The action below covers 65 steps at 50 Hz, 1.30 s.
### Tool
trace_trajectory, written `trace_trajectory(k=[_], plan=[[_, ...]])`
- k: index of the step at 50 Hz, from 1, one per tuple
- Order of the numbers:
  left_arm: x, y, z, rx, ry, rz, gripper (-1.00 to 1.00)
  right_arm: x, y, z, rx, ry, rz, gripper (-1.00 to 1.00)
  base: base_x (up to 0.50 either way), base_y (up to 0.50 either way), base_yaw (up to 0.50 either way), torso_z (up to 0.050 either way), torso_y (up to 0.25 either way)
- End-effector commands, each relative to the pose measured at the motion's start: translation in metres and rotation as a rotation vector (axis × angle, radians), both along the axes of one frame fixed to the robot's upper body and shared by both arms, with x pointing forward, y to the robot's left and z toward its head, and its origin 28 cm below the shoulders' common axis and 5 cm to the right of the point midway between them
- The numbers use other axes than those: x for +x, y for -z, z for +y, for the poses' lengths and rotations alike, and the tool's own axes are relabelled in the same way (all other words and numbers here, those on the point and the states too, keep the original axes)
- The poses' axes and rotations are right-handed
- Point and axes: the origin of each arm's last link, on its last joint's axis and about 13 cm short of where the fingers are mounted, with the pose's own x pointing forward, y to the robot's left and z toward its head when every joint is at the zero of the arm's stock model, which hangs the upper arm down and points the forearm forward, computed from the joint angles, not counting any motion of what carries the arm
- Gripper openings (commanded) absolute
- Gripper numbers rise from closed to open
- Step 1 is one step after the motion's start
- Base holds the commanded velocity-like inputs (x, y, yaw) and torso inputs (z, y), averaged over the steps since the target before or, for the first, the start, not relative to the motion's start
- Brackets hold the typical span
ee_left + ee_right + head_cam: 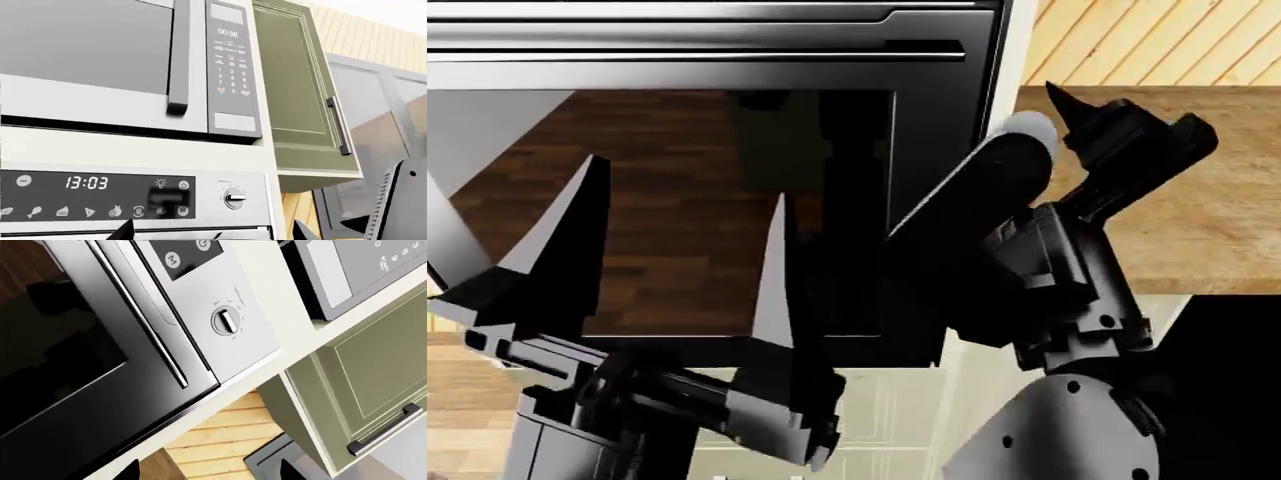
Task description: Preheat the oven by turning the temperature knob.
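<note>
With the temperature knob (pixel 226 320) sitting untouched at the right end of the oven (pixel 934 150) control panel, the right gripper (pixel 1054 110), jaws' spread indiscernible, is reaching upward and should square onto the knob's ridge before twisting, while the left gripper (pixel 681 215) is hanging wide open, empty.

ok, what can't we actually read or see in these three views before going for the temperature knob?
- Small silver temperature knob: dial markings too small in both wrist views.
- Black oven control display: a patch blurred; leftmost lower icon cut by the frame edge, left wrist view.
- Right gripper: seen end-on in head view, jaw state unclear.
- Left gripper: blocks part of the dark glass oven door, head view.
</note>
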Motion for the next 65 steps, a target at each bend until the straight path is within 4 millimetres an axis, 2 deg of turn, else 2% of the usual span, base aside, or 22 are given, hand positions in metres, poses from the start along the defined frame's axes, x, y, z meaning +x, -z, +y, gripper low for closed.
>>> trace_trajectory(k=[1,6,13,23,34,43,65], plan=[[-0.013,-0.005,0.019,-0.022,-0.116,0.135,1.0,0.014,-0.025,-0.005,-0.183,0.129,0.114,1.0,0.0,0.0,0.0,0.0,0.0],[-0.016,-0.008,0.02,-0.042,-0.125,0.136,1.0,0.018,-0.042,-0.004,-0.278,0.17,0.162,1.0,0.0,0.0,0.0,0.0,0.0],[-0.017,-0.01,0.021,-0.05,-0.124,0.137,1.0,0.025,-0.048,-0.003,-0.397,0.219,0.214,1.0,0.0,0.0,0.0,0.0,0.0],[-0.018,-0.013,0.023,-0.065,-0.122,0.133,1.0,0.028,-0.069,0.002,-0.447,0.228,0.223,1.0,0.0,0.0,0.0,0.0,0.0],[-0.018,-0.012,0.022,-0.061,-0.123,0.135,1.0,0.03,-0.085,0.001,-0.434,0.23,0.198,1.0,0.0,0.0,0.0,0.0,0.0],[-0.018,-0.012,0.022,-0.057,-0.125,0.136,1.0,0.032,-0.098,-0.007,-0.407,0.261,0.196,1.0,0.0,0.0,0.0,0.0,0.0],[-0.018,-0.012,0.022,-0.056,-0.125,0.139,1.0,0.042,-0.137,-0.003,-0.385,0.256,0.173,1.0,0.0,0.0,0.0,0.0,0.0]])
